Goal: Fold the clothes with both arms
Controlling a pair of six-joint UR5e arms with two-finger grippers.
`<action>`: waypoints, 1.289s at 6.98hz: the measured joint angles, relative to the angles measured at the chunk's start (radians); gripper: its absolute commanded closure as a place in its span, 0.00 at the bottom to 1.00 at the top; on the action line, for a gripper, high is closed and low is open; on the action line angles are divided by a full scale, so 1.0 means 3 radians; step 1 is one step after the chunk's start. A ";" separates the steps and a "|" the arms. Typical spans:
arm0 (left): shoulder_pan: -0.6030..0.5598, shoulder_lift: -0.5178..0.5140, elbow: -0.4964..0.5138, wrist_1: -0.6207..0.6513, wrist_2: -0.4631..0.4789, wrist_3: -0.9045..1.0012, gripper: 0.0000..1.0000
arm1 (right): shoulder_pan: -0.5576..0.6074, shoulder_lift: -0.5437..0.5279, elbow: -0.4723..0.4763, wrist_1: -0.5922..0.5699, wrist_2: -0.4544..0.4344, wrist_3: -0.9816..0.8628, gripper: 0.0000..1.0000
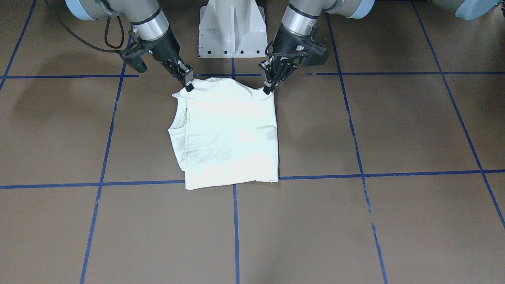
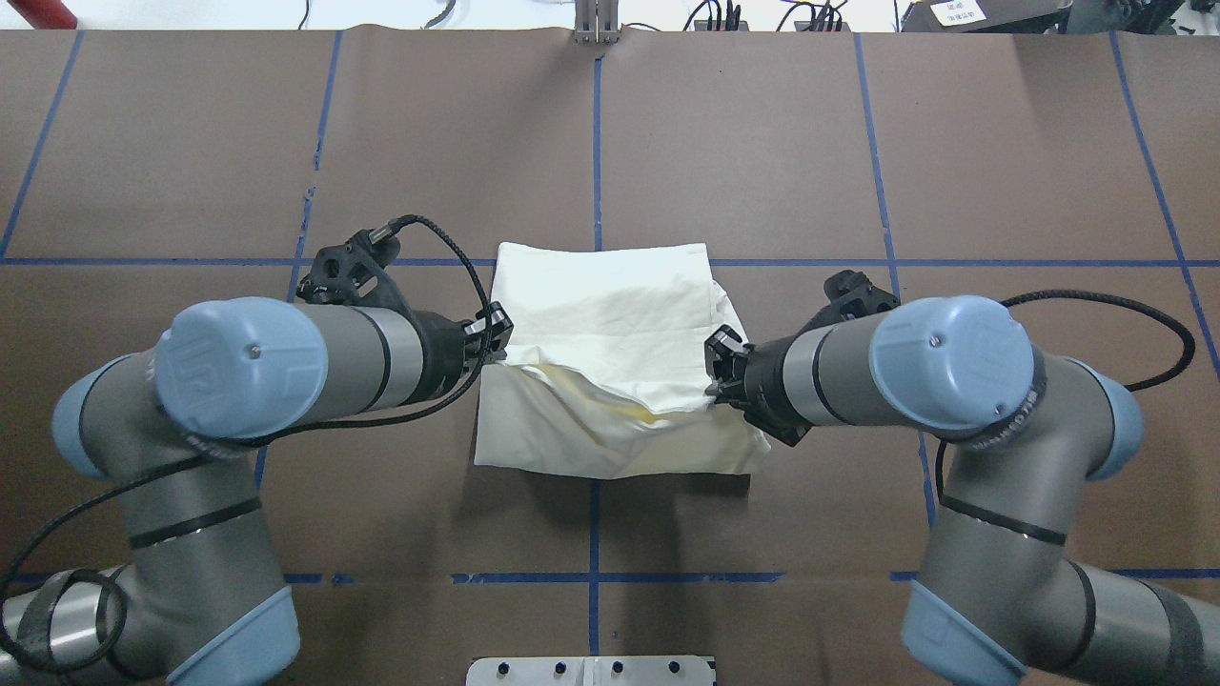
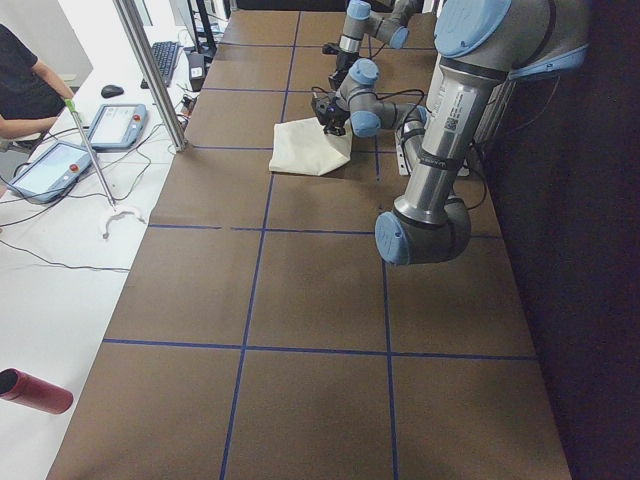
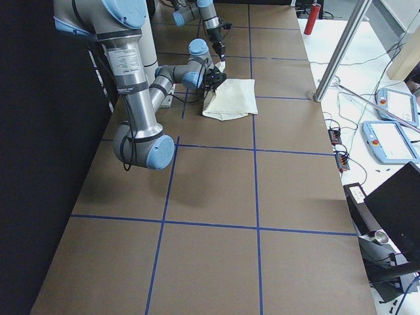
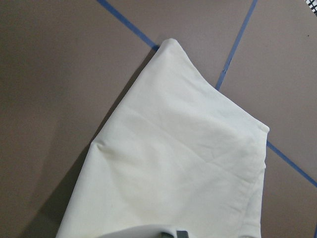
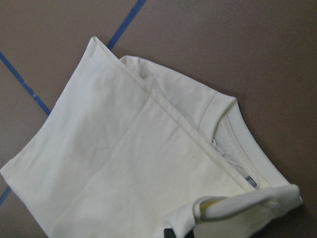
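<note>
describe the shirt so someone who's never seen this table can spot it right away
Start at the brown table gridded with blue tape and find the white pedestal at the robot's edge. Just in front of it, between the left pincer and right pincer, lies the shirt: a folded cream rectangle, the only cloth there.

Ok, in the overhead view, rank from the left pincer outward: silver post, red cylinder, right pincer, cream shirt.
1. The cream folded shirt: pinched in the black left pincer.
2. The black right pincer: across the shirt.
3. The silver metal post: middle of the far edge.
4. The dark red cylinder: beyond the far-left corner.
</note>
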 measured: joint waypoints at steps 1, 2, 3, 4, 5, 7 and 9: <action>-0.0141 -0.0144 0.0237 -0.0022 -0.0013 0.0108 1.00 | 0.0146 0.0162 -0.0300 0.0003 0.0065 -0.0071 1.00; -0.0235 -0.0241 0.0452 -0.0086 -0.0017 0.0184 1.00 | 0.0248 0.0292 -0.0553 0.0006 0.0122 -0.0156 1.00; -0.0299 -0.0325 0.0699 -0.0227 -0.0016 0.0242 1.00 | 0.0328 0.0418 -0.0787 0.0010 0.0182 -0.0251 1.00; -0.0343 -0.0410 0.0954 -0.0380 -0.0012 0.0306 1.00 | 0.0381 0.0546 -0.1020 0.0037 0.0222 -0.0323 1.00; -0.0388 -0.0503 0.1202 -0.0495 -0.0008 0.0433 0.83 | 0.0431 0.0660 -0.1299 0.0175 0.0250 -0.0382 1.00; -0.0500 -0.0601 0.1497 -0.0689 -0.0013 0.0741 0.54 | 0.0503 0.0753 -0.1715 0.0546 0.0309 -0.0446 1.00; -0.0610 -0.0494 0.1332 -0.0861 -0.0193 0.0940 0.76 | 0.0515 0.0772 -0.1831 0.0630 0.0327 -0.0501 1.00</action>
